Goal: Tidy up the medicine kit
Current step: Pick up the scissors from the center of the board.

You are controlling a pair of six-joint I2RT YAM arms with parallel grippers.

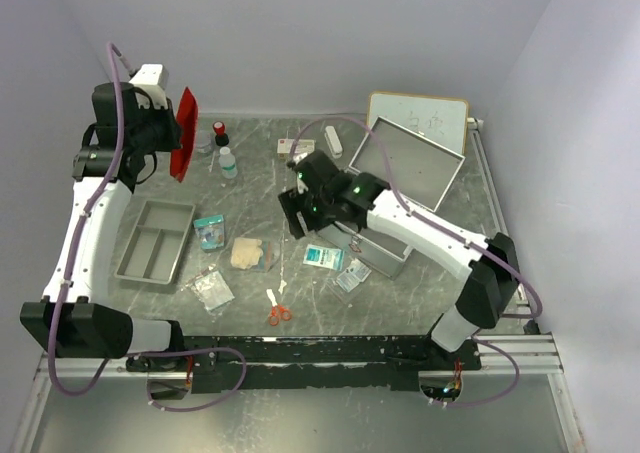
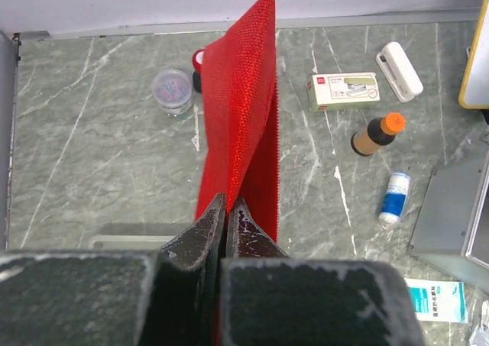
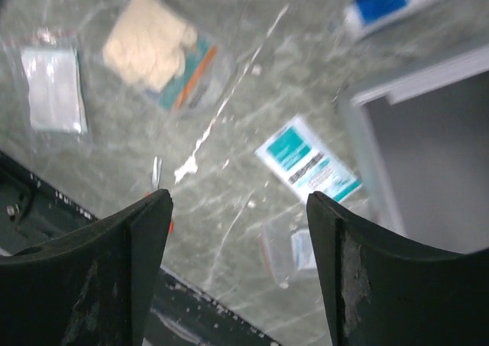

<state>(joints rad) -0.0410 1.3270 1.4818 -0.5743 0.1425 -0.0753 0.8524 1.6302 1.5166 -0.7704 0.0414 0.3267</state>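
My left gripper [image 2: 227, 205] is shut on the lower edge of a red fabric pouch [image 2: 238, 109] and holds it up above the table's far left [image 1: 184, 133]. My right gripper [image 3: 238, 208] is open and empty. It hovers over the table's middle [image 1: 291, 216], above a teal-and-white packet [image 3: 308, 163]. The open metal kit box [image 1: 398, 173] stands at the right with its lid raised. A grey divided tray [image 1: 154, 239] lies at the left. Loose items lie between them: a beige gauze pack [image 1: 248, 253], a teal packet [image 1: 209, 231] and orange-handled scissors [image 1: 278, 311].
A clear bag [image 1: 212, 289] and a small clear bag [image 1: 352, 276] lie near the front. At the back are a blue-and-white bottle [image 2: 395, 197], a brown bottle [image 2: 376, 134], a small box [image 2: 343, 91], a white case [image 2: 399, 60], a pin jar [image 2: 172, 90] and a whiteboard [image 1: 418, 118].
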